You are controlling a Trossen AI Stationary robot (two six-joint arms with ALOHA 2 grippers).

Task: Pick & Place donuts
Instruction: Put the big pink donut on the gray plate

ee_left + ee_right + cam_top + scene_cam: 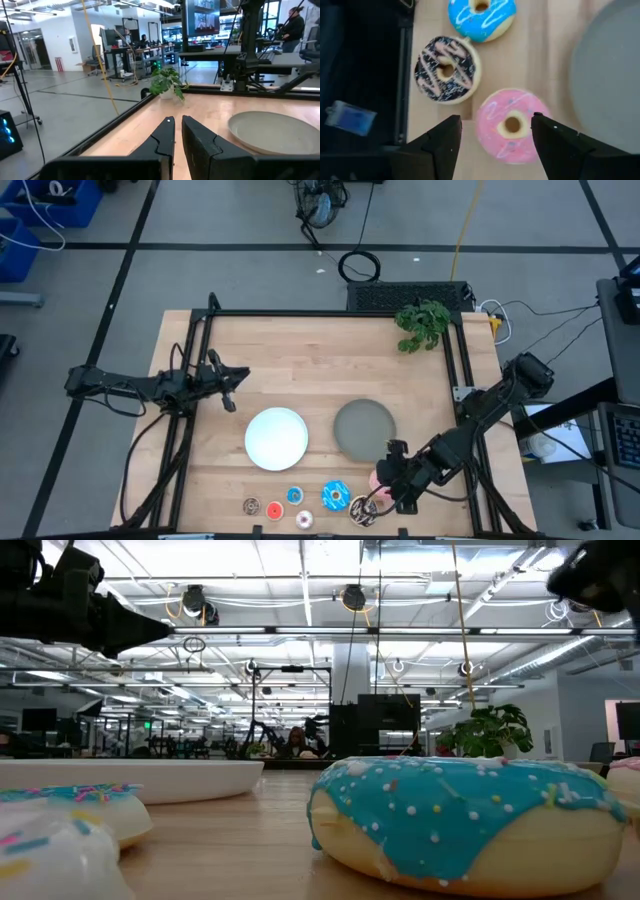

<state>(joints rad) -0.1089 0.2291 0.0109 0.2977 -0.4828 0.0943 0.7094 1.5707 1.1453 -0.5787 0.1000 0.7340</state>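
Near the table's near edge lie the pink donut, the blue-sprinkled donut and the dark brown-sprinkled donut. Left of them are the tiny brown, red-orange, blue and whitish rings. My right gripper hangs open above the pink donut; its fingers stand on either side of it, apart from it. The dark donut and the blue one lie just to the left. My left gripper waits shut over the table's left part.
A white plate and a grey plate sit mid-table; the grey plate lies close beside the pink donut. A small green plant stands at the far right corner. A black frame rail runs beside the dark donut.
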